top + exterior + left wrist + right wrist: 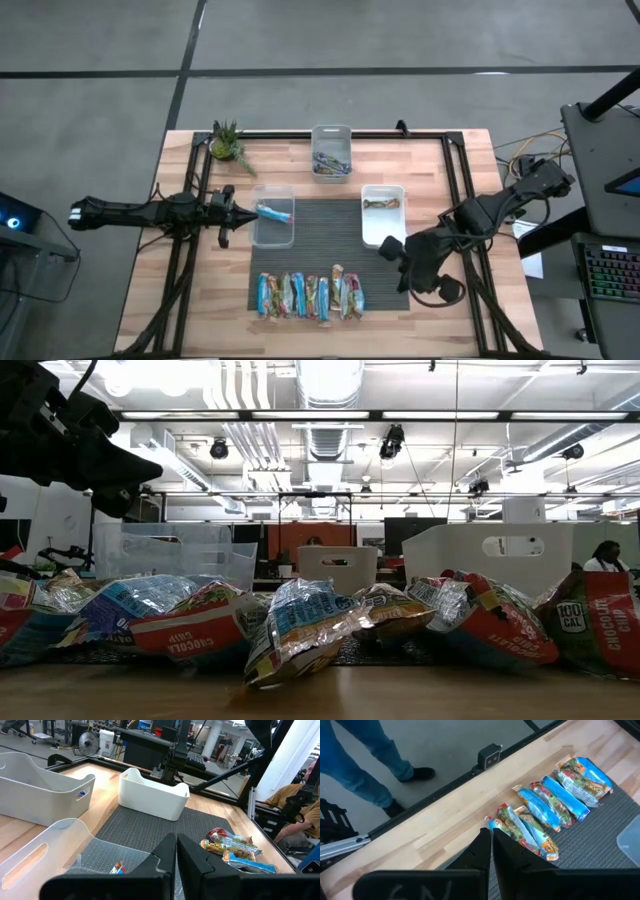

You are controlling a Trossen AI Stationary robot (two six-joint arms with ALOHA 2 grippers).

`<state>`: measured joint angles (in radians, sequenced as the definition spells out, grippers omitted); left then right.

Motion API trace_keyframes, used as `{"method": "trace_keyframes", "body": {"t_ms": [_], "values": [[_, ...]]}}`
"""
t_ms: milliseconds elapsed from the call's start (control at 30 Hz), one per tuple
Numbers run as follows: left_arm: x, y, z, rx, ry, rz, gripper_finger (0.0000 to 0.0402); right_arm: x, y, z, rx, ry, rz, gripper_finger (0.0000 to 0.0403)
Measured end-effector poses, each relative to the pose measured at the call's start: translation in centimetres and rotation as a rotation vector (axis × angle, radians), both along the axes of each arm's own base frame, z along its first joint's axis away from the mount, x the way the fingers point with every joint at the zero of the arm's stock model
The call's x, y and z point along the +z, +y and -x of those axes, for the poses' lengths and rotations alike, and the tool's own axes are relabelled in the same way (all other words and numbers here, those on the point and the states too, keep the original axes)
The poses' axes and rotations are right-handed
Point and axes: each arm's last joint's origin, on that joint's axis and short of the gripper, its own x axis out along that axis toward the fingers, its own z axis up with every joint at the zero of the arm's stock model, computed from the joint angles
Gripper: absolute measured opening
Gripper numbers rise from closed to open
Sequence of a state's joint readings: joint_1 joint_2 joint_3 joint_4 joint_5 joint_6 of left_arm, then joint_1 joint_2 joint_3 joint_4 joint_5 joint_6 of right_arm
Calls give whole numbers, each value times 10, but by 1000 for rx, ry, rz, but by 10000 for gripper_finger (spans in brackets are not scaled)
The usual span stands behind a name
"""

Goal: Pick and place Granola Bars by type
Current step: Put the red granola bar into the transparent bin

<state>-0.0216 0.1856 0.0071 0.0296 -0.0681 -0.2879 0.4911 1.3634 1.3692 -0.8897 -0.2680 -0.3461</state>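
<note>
Several granola bars (pixel 310 296) lie side by side in a row at the mat's near edge, also seen in the low view (pixel 300 622) and the right wrist view (pixel 545 810). One blue bar (pixel 275 212) lies in the clear bin (pixel 273 232), a brown one (pixel 380 203) in the white bin (pixel 383 235), and more in the far bin (pixel 332 152). My left gripper (pixel 235 208) is shut and empty beside the clear bin's left wall. My right gripper (pixel 487 837) is shut and empty, hovering right of the row, near the white bin's near corner (pixel 392 248).
A small potted plant (pixel 228 143) stands at the table's far left corner. A dark ribbed mat (pixel 330 250) covers the table's middle. A black frame (pixel 455 180) runs along the table's edges. People show in the room beyond the table.
</note>
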Motion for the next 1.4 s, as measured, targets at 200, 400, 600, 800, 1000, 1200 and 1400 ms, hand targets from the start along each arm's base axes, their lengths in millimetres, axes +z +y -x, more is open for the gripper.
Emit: {"method": "trace_keyframes", "body": {"t_ms": [200,400,600,800,1000,1200,1400], "values": [[0,0,0,0,0,0,0,9,3,-5,25,26,31,8],[0,0,0,0,0,0,0,18,8,-10,147,77,52,8],[0,0,0,0,0,0,0,7,15,-21,191,124,60,8],[0,0,0,-1,0,0,0,-9,20,-35,242,132,109,8],[0,0,0,-1,0,0,0,-20,15,-56,199,108,217,8],[0,0,0,0,0,0,0,-22,10,-73,202,60,303,8],[0,0,0,0,0,0,0,-39,9,-78,321,43,385,8]]}}
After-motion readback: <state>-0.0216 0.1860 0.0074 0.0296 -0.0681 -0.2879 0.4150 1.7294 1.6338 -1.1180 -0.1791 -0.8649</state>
